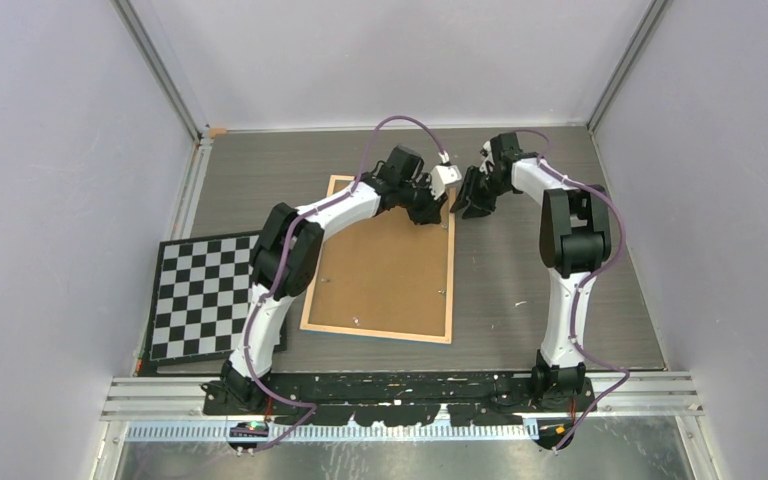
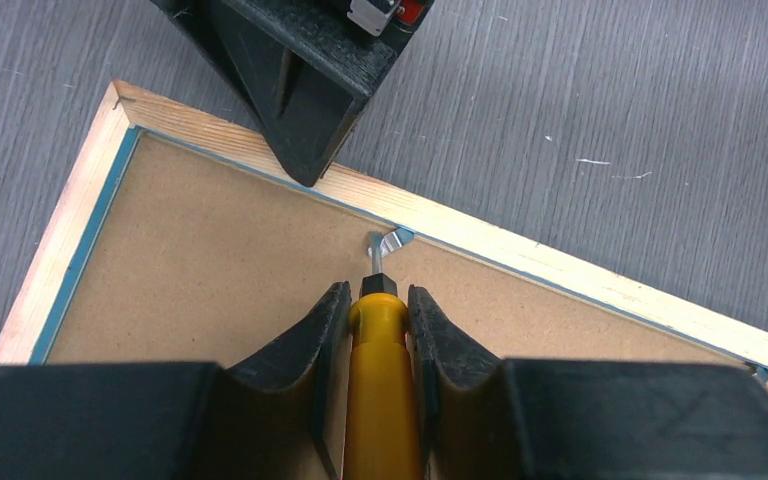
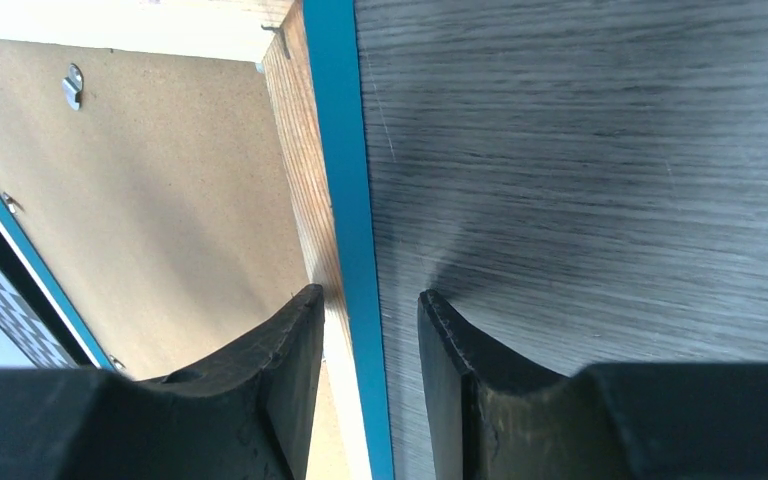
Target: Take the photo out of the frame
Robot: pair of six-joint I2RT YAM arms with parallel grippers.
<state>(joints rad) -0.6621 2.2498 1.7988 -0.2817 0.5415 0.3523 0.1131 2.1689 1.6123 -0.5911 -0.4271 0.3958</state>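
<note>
I find nothing readable in any view: no text, number or brand on the frame (image 1: 380, 270), the checkerboard (image 1: 200, 295) at its nine o'clock, or the yellow-handled screwdriver (image 2: 382, 400) I hold.

Bare tabletop (image 1: 520, 290) is seen right of the frame (image 1: 390, 285) and at upper left. Its upper right corner is crowded by the left gripper (image 1: 428, 208), its screwdriver (image 2: 385, 390) and the right gripper (image 1: 472, 205); lower left is taken by the checkerboard (image 1: 200, 295).
</note>
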